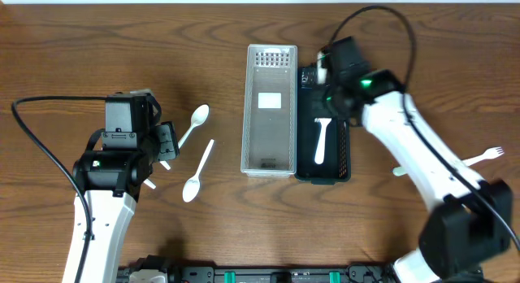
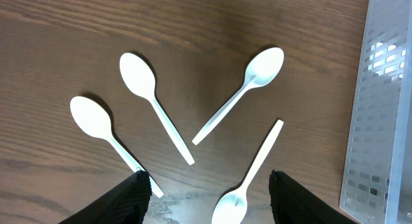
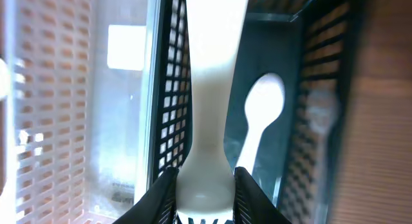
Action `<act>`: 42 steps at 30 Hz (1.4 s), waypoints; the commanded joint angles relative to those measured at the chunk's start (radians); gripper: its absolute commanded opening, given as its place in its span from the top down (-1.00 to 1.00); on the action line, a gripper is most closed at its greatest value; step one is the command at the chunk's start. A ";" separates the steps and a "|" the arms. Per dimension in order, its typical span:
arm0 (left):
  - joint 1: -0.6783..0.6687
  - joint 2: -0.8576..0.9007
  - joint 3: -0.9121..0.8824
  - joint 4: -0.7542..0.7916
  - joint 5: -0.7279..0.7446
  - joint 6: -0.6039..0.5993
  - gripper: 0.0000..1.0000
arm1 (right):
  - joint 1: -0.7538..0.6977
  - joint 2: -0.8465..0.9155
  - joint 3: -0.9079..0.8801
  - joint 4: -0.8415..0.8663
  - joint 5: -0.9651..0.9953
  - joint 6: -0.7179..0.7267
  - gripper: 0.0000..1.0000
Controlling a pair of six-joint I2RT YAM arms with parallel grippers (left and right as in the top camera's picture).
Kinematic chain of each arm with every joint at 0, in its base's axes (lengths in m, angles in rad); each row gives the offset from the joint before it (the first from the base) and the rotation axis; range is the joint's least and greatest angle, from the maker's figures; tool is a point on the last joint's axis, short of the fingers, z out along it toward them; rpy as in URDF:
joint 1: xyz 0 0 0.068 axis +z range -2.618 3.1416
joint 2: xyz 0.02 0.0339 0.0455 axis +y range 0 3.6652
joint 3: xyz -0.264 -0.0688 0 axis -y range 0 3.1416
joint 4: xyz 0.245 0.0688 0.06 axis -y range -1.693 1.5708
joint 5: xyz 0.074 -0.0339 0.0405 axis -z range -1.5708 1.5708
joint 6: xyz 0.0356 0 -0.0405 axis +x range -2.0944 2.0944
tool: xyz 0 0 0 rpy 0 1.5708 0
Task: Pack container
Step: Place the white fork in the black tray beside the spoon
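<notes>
Utensil [image 3: 209, 121] between right fingers [image 3: 156, 199]

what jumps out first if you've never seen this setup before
The right end effector pinches a white utensil above the black basket, where one white spoon lies. A clear perforated bin sits right beside that basket. Four loose spoons are scattered on the wooden table to the bin's left.
</notes>
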 commanded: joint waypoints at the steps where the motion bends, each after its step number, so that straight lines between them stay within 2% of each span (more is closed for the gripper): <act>1: 0.002 0.005 0.021 -0.002 -0.008 0.007 -0.24 | 0.013 0.084 -0.007 0.005 0.032 0.035 0.91; 7: 0.002 0.005 0.021 -0.002 -0.008 0.007 -0.24 | 0.011 0.187 -0.007 0.013 0.031 0.035 0.78; 9: 0.002 0.005 0.021 -0.002 -0.008 0.007 -0.24 | 0.011 0.191 -0.007 0.022 0.032 0.035 0.60; 10: 0.002 0.005 0.021 -0.002 -0.008 0.007 -0.24 | 0.011 0.190 -0.007 0.030 0.032 0.034 0.43; 15: 0.002 0.005 0.021 -0.002 -0.008 0.007 -0.25 | 0.010 0.170 0.006 0.044 0.031 0.034 0.28; 17: 0.002 0.005 0.021 -0.002 -0.008 0.007 -0.25 | 0.007 0.155 0.023 0.037 0.031 0.026 -0.06; 18: 0.002 0.005 0.021 -0.002 -0.008 0.007 -0.24 | 0.003 0.144 0.036 0.030 0.032 0.023 -0.15; 22: 0.002 0.005 0.021 -0.002 -0.008 0.007 -0.24 | -0.038 0.070 0.094 -0.005 0.061 0.028 -0.15; 27: 0.002 0.005 0.021 -0.002 -0.008 0.007 -0.24 | -0.157 -0.079 0.113 -0.082 0.194 0.187 -0.11; 28: 0.002 0.005 0.021 -0.002 -0.008 0.007 -0.25 | -0.187 -0.106 0.113 -0.108 0.222 0.238 -0.17; 31: 0.002 0.005 0.021 -0.002 -0.008 0.007 -0.25 | -0.306 -0.171 0.113 -0.213 0.268 0.406 -0.50; 34: 0.002 0.005 0.021 -0.002 -0.008 0.007 -0.24 | -0.432 -0.193 0.113 -0.306 0.267 0.505 -0.59; 38: 0.002 0.005 0.021 -0.002 -0.008 0.006 -0.24 | -0.579 -0.176 0.068 -0.330 0.264 0.515 -0.68; 40: 0.002 0.005 0.021 -0.002 -0.008 0.006 -0.25 | -0.633 -0.158 0.035 -0.322 0.259 0.519 -0.92; 42: 0.002 0.005 0.021 -0.002 -0.008 0.006 -0.24 | -0.683 -0.137 -0.008 -0.301 0.241 0.521 -0.98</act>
